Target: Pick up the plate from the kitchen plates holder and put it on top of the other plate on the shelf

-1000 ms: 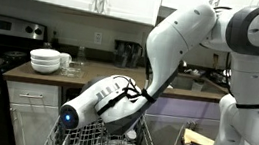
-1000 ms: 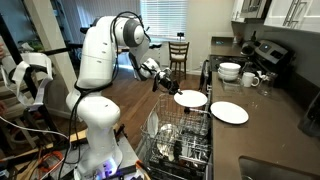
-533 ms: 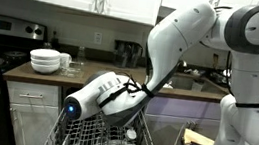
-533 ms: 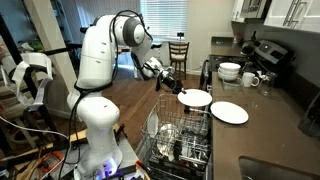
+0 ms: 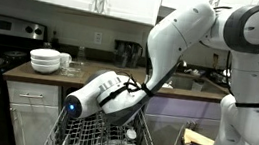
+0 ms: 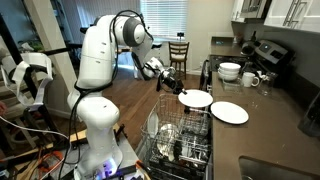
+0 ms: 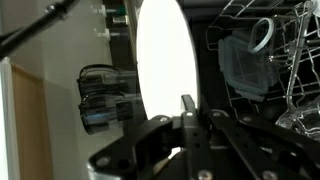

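My gripper is shut on the rim of a white plate and holds it roughly level in the air, above the grey wire plates holder and at the edge of the dark shelf. The other plate lies flat on that shelf, just beyond the held one. In the wrist view the held plate fills the upper middle, with the gripper clamped on its lower edge. The holder shows at the right there. In an exterior view the arm's wrist hides the plate over the holder.
A stack of white bowls and a mug stand farther back on the shelf, near the stove. The same bowls appear in an exterior view. Cups and glassware sit in the holder. A chair stands behind.
Over the last second the gripper carried the plate a little toward the shelf and the other plate. In the last half second it has hardly moved.
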